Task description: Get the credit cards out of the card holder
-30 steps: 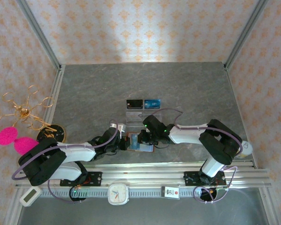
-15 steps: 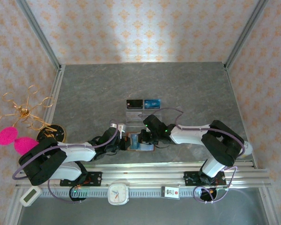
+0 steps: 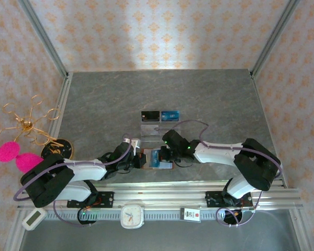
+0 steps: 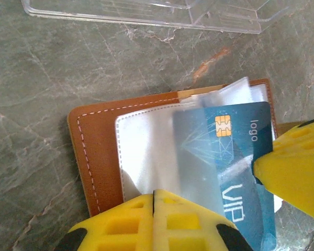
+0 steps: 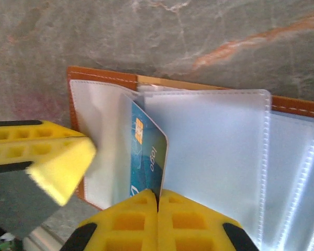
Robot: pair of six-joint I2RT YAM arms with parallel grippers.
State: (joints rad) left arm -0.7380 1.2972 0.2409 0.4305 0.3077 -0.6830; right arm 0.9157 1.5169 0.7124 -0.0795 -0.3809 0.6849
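The right gripper point(image 5: 158, 201) is seen closed at the bottom of its wrist view, with a blue, chip-bearing credit card point(image 5: 148, 157) pinched by its edge. The left gripper point(image 4: 153, 204) is likewise closed, its tips set against the open brown card holder point(image 4: 94, 151); whether anything is pinched cannot be told. The holder is laid on a grey marbled table point(image 3: 104, 99), low centre from above, enclosed by patterned walls point(image 3: 162, 31). "VIP" is read in the left wrist view; from above, a clear stand point(image 3: 156, 128) is seen just beyond.
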